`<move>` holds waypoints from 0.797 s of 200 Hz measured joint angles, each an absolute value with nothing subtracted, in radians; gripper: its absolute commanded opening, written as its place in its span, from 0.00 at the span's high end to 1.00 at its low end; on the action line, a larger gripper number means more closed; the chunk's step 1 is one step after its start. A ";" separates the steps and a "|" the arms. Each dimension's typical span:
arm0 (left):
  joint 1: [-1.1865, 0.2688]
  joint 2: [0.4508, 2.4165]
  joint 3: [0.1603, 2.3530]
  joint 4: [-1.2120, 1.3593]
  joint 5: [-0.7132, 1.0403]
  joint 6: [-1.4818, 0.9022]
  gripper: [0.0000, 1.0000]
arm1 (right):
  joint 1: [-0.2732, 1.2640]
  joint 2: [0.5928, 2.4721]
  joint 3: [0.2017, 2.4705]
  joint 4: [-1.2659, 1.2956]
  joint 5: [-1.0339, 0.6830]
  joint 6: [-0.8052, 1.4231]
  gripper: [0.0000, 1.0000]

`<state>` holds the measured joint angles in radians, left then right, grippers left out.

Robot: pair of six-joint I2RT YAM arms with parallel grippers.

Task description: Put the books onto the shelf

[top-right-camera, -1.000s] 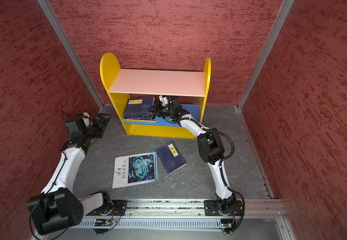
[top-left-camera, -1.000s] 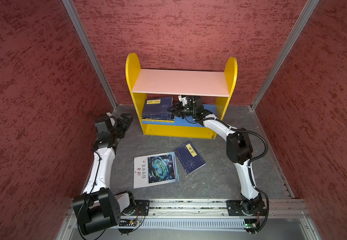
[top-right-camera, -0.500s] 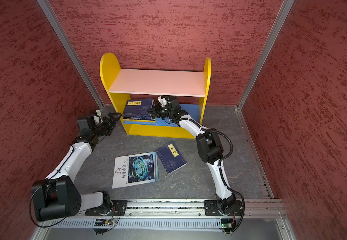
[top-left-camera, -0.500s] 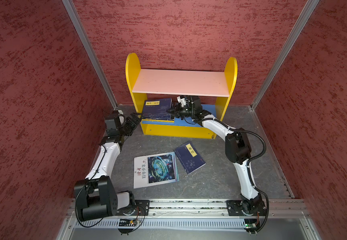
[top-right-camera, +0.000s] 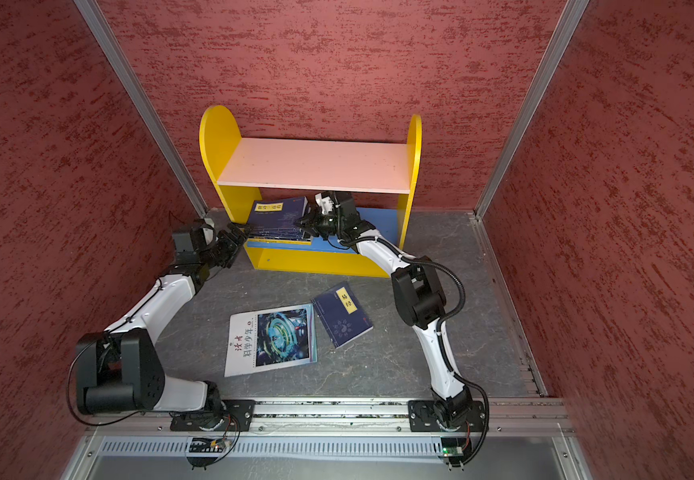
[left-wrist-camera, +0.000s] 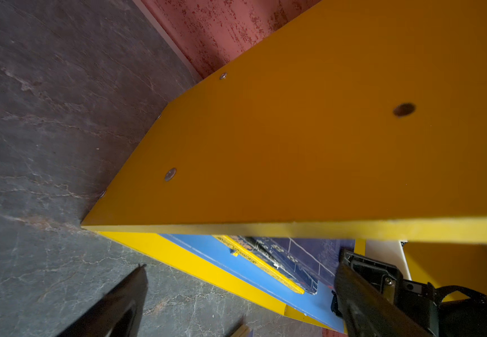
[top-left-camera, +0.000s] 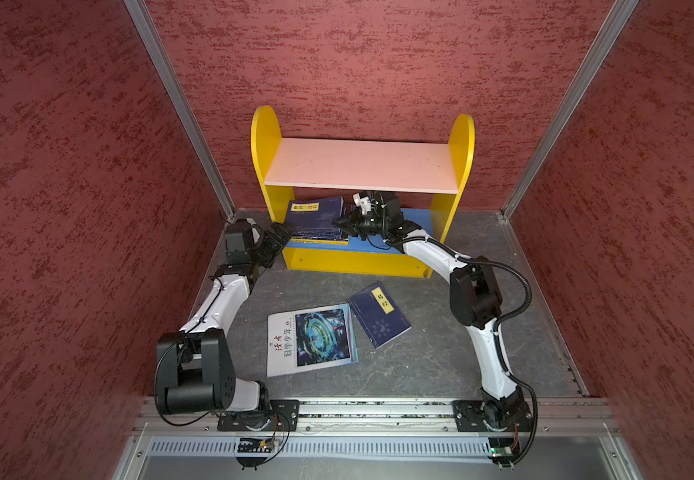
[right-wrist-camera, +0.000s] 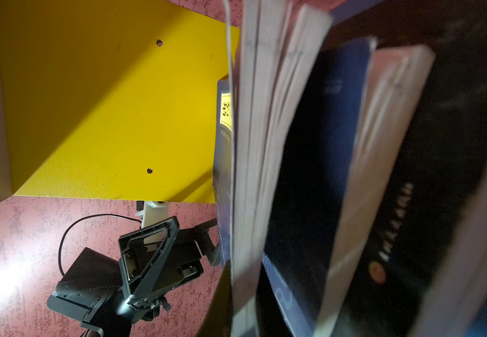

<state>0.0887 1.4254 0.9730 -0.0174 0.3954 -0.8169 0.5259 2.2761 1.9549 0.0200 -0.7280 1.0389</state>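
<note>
The shelf (top-left-camera: 362, 166) (top-right-camera: 316, 164) stands against the back wall. A stack of books, a navy one (top-left-camera: 316, 214) (top-right-camera: 279, 216) on top and a yellow-edged one (top-left-camera: 320, 241) at the bottom, lies on the left of its blue lower board. My right gripper (top-left-camera: 342, 221) (top-right-camera: 300, 223) is shut, tips at the stack's right edge; fanned page edges (right-wrist-camera: 254, 131) fill the right wrist view, and whether a cover is pinched I cannot tell. My left gripper (top-left-camera: 282, 236) (top-right-camera: 240, 232) (left-wrist-camera: 241, 291) is open at the shelf's left front corner, empty. A white magazine (top-left-camera: 311, 340) (top-right-camera: 272, 338) and a navy book (top-left-camera: 380, 314) (top-right-camera: 342, 314) lie on the floor.
Red walls close in on three sides. The shelf's yellow side panel (left-wrist-camera: 295, 131) is close in front of the left wrist. A metal rail (top-left-camera: 378, 409) carrying both arm bases runs along the front edge. Grey floor (top-left-camera: 482, 249) lies to the right of the shelf.
My left arm has swung in from the left wall to the shelf's left front corner, still open. The right gripper has stayed at the stack's right edge, edging slightly left.
</note>
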 measured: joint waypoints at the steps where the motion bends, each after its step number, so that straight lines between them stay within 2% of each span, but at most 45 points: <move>1: 0.088 1.426 0.974 -0.017 0.395 -0.817 0.01 | 0.526 2.276 1.955 0.020 -0.728 1.039 0.91; 80: 0.036 1.499 0.989 -0.029 0.260 -0.859 0.01 | 0.527 2.276 1.955 0.008 -0.718 1.031 0.89; 97: 0.026 1.509 0.990 -0.034 0.231 -0.860 0.01 | 0.527 2.276 1.955 0.004 -0.713 1.026 0.84; 125: 0.018 1.522 0.996 -0.037 0.199 -0.860 0.01 | 0.532 2.277 1.955 -0.026 -0.694 1.009 0.67; 159: 0.012 1.522 0.997 -0.045 0.170 -0.867 0.01 | 0.535 2.276 1.983 -0.080 -0.663 0.968 0.60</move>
<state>0.0116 1.5223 0.9970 -0.0448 0.1703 -0.8673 0.5354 2.2765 1.9835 -0.0799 -0.6628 0.9680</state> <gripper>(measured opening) 0.994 0.388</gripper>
